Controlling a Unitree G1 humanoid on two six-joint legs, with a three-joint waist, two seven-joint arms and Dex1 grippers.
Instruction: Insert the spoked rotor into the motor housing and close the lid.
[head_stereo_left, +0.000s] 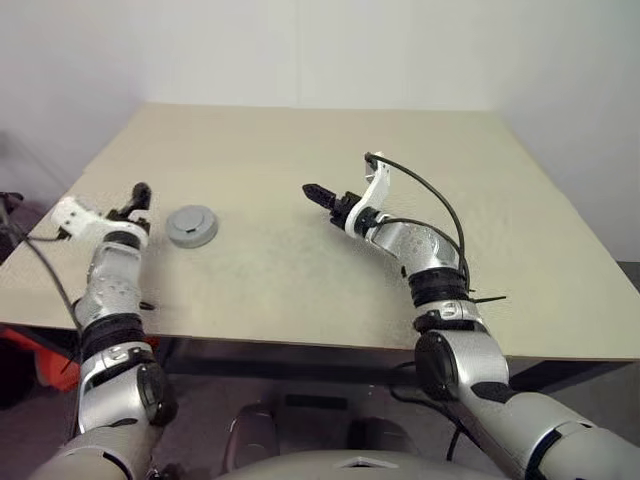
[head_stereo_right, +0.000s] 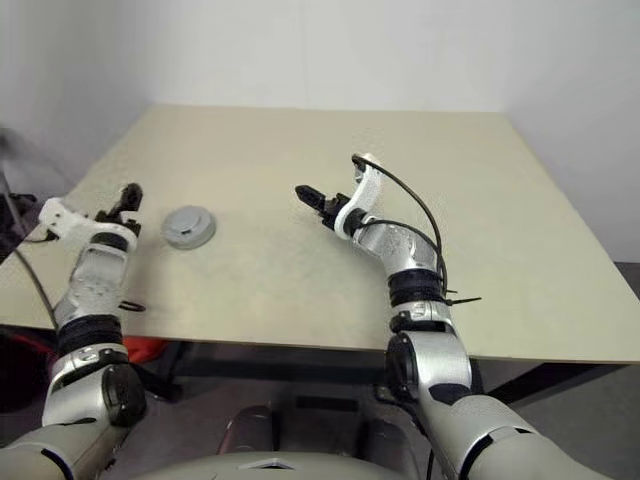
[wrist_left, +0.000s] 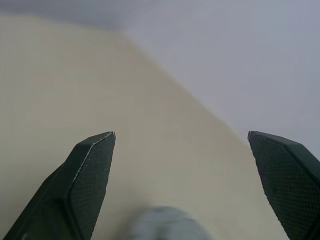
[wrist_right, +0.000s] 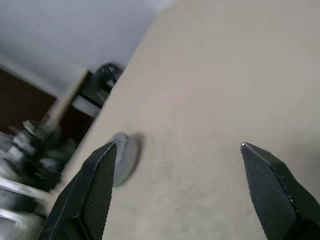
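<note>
Left gripper (head_stereo_left: 140, 192) is near the table's (head_stereo_left: 300, 280) left edge, fingers spread wide, grasping nothing. Just right of it, apart from it, the lid (head_stereo_left: 192, 225) sits closed on the housing, flat on the table. Right gripper (head_stereo_left: 312, 190) hovers over mid-table, well right of the lid, pointing left toward it, fingers spread, also empty. Beyond: bare tabletop and wall (head_stereo_left: 300, 50).

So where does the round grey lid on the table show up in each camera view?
Left eye view: round grey lid, left of centre, beside the left gripper.
Right eye view: left of centre.
Left wrist view: blurred grey shape at the bottom edge.
Right wrist view: partly behind one finger.
Shared landmark: beige table.
</note>
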